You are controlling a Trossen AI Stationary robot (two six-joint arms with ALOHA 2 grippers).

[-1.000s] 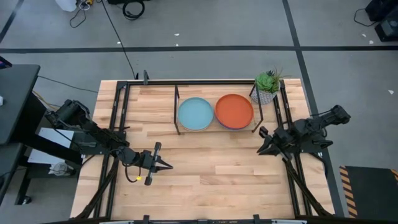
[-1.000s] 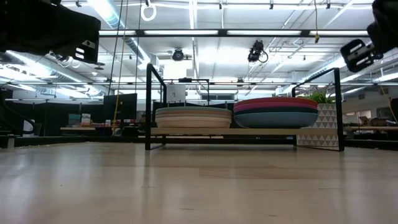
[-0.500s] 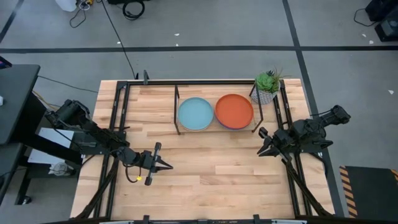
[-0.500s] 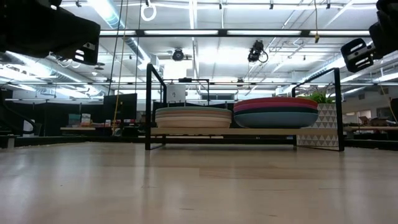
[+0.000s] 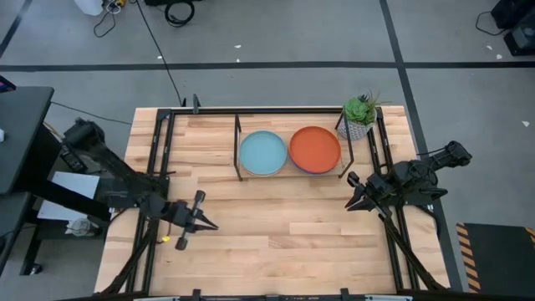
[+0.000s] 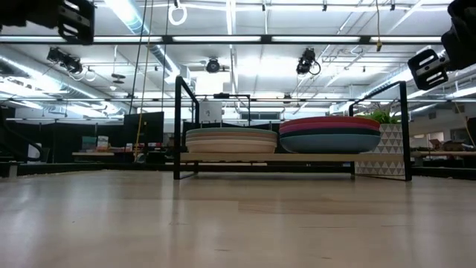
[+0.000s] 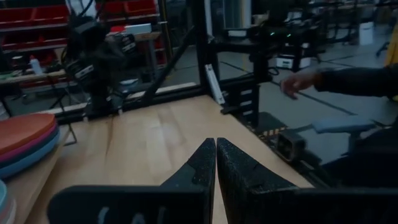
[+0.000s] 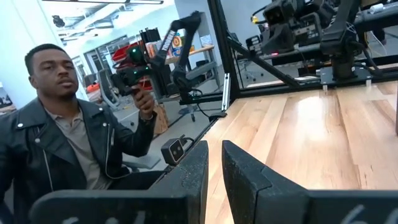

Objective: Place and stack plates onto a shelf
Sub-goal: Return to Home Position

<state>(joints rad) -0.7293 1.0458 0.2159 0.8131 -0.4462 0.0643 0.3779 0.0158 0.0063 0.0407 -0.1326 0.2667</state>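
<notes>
Two stacks of plates rest on the shelf (image 5: 236, 150) at the table's far middle. The left stack (image 6: 230, 140) has a light aqua plate (image 5: 262, 153) on top; the right stack (image 6: 329, 134) has an orange plate (image 5: 315, 149) on top. My left gripper (image 5: 213, 226) hovers near the table's left side, pointing level toward the right, shut and empty; its fingertips (image 7: 215, 144) meet. My right gripper (image 5: 349, 191) waits at the table's right side, pointing level toward the left, with a narrow gap between its fingers (image 8: 214, 149) and nothing in it.
A potted plant (image 5: 359, 115) stands beside the shelf's right end. Black frame rails (image 5: 159, 167) run along the table's edges. A person (image 8: 68, 137) sits beyond the table, one hand (image 7: 298, 81) raised. Bare wood (image 5: 284, 226) lies between the two grippers.
My left gripper has drawn back toward the table's left edge and risen, staying shut and level. In the low view its arm has climbed almost out of the picture's top left. The plates and my right gripper have kept still.
</notes>
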